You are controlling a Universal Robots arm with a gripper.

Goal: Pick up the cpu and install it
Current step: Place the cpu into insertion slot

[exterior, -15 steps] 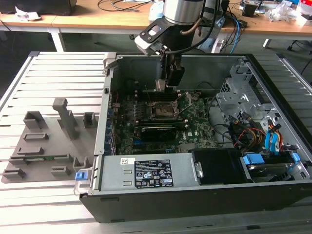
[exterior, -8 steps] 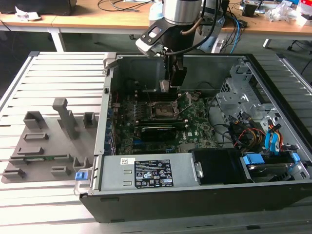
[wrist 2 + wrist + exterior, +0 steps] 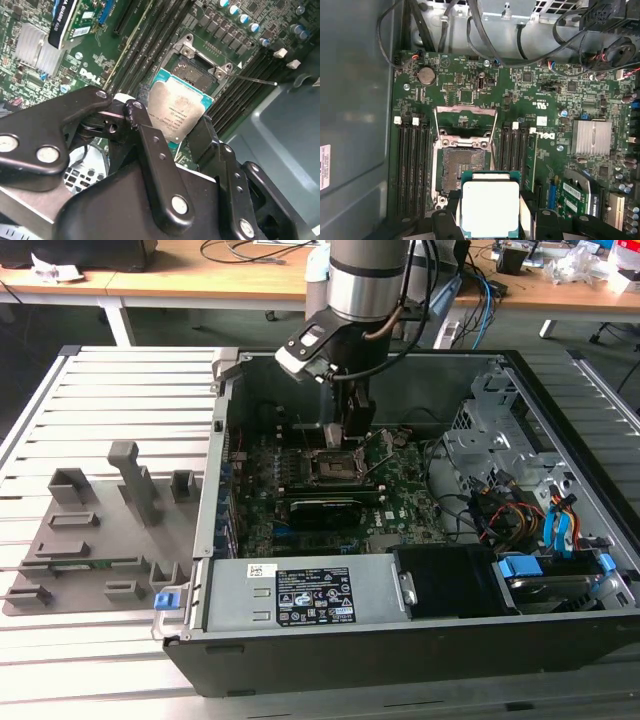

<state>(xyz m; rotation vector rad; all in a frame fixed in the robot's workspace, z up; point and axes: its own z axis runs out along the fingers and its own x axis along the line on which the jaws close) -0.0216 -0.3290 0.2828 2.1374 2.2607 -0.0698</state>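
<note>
One gripper [image 3: 356, 435] hangs inside the open computer case [image 3: 300, 660] in the exterior view, low over the socket [image 3: 335, 468] of the motherboard [image 3: 405, 502]. In the second wrist view its fingers [image 3: 145, 135] clamp opposite edges of the cpu [image 3: 180, 112], which is held clear of the board, beside the open socket [image 3: 197, 75] and unseated. In the first wrist view the cpu [image 3: 490, 207] appears offset from the socket [image 3: 464, 170], so lowering from this alignment would likely land it on the metal frame [image 3: 465, 142] or bend contacts, and the narrow edge grip could let it tilt or slip
</note>
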